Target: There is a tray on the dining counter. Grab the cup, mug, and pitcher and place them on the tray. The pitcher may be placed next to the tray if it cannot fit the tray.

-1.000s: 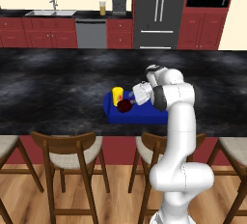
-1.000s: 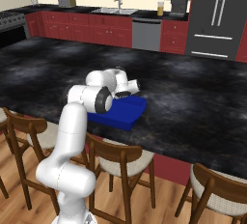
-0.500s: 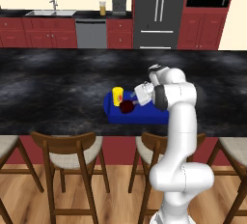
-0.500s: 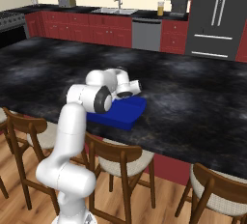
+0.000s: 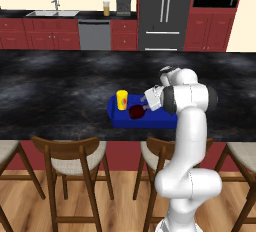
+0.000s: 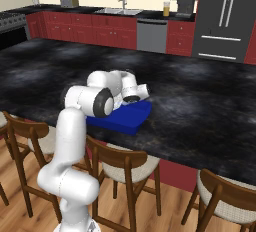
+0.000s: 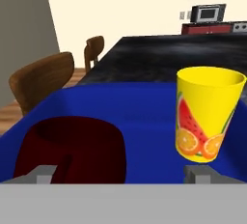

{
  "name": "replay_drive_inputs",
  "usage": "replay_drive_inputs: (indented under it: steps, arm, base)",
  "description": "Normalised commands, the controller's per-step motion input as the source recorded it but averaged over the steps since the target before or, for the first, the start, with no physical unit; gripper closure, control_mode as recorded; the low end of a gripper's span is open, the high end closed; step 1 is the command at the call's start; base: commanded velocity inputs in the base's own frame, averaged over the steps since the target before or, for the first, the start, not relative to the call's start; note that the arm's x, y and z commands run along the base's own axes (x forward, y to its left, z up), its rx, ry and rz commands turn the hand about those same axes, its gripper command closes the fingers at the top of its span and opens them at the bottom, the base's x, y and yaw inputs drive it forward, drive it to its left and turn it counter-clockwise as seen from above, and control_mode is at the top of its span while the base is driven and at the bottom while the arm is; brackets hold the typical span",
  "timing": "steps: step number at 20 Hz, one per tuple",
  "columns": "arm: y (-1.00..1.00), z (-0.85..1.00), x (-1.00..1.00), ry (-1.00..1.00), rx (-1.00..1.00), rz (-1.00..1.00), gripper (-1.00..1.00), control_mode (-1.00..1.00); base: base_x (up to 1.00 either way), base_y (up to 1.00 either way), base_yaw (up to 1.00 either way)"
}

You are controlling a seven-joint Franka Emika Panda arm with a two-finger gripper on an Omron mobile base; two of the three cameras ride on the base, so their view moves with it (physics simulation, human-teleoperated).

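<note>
Nearby, wooden chairs (image 5: 70, 153) fronting dining counter (image 5: 55, 91), cup (image 7: 208, 113) beside mug (image 7: 72, 147).

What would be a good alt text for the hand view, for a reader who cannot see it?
A dark red mug and a yellow cup with fruit pictures stand apart on a blue tray, close before the open gripper. Beyond lie the black counter and wooden chairs.

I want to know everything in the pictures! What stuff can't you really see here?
- Mug: hand view, its bottom is hidden behind the gripper; left base view, the arm partly covers it.
- Tray: right base view, the arm hides its left part and what stands on it.
- Pitcher: left base view, too small for its handle to show.
</note>
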Motion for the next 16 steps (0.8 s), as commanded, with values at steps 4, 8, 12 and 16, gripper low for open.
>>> replay_drive_inputs:
  steps: [4,8,12,16]
  arm:
    - [0.00,-0.11,-0.34,0.00,-0.10,0.00,-1.00,-1.00]
    - [0.00,-0.22,-0.37,-0.01,-0.09,0.00,-1.00,-1.00]
    - [0.00,-0.08,-0.55,0.00,-0.04,0.00,-1.00,-1.00]
    - [0.00,0.00,-0.64,0.02,0.00,0.01,-1.00,-1.00]
  base:
    - [0.00,0.00,0.00]
    - [0.00,0.00,0.00]
    - [0.00,0.00,0.00]
    - [0.00,0.00,0.00]
